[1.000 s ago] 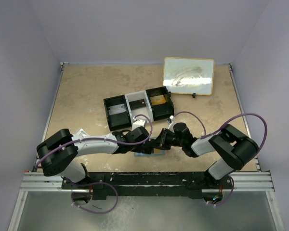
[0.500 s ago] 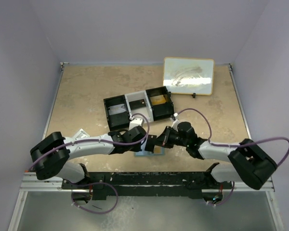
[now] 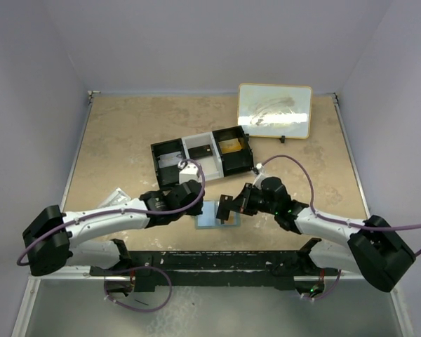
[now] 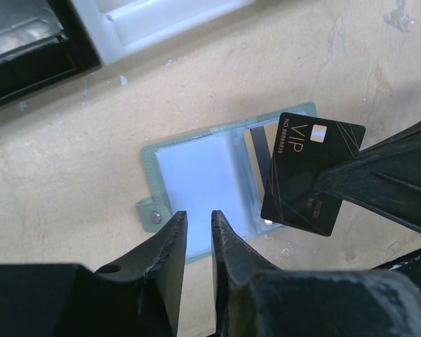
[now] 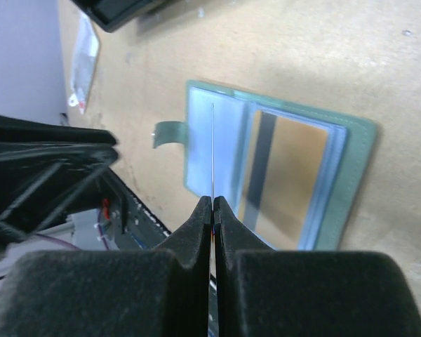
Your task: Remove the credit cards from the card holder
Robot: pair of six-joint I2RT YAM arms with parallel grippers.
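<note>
The card holder lies open on the table, light blue inside, green rim. My right gripper is shut on the dark credit card, marked VIP, and holds it clear above the holder's right half. The right wrist view shows this card edge-on. The orange-tan card sits in the holder's right pocket. My left gripper hovers over the holder's near left edge, jaws a narrow gap apart, empty.
A black-and-white three-compartment tray stands just behind the holder. A framed board leans at the back right. A clear packet lies at the left by my left arm. The table's near edge and rail are close in front of the holder.
My right gripper has drawn the dark card out of the holder and lifted it. My left gripper has pulled up, off the holder, which now shows open.
</note>
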